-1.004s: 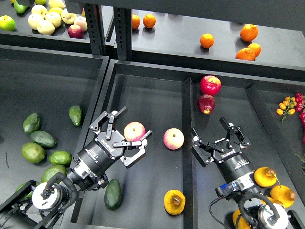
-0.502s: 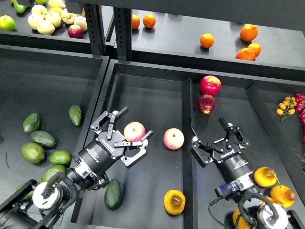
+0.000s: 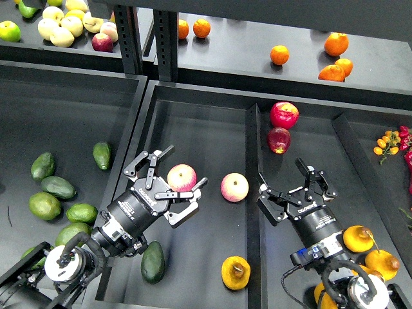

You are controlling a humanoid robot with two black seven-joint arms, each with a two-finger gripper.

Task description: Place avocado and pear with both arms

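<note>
My left gripper [image 3: 168,179] hangs over the middle bin, its fingers spread wide and holding nothing; a pink-and-yellow apple [image 3: 181,177] shows between them, lying on the bin floor. A second apple [image 3: 234,187] sits just to its right. The dark avocado [image 3: 153,261] lies on the floor of the same bin, beside my left forearm, near the front edge. The pear [image 3: 235,272] rests to its right, close to the divider [image 3: 252,212]. My right gripper [image 3: 297,187] hovers over the next bin, fingers also spread apart and empty, with two red apples [image 3: 281,126] farther back
</note>
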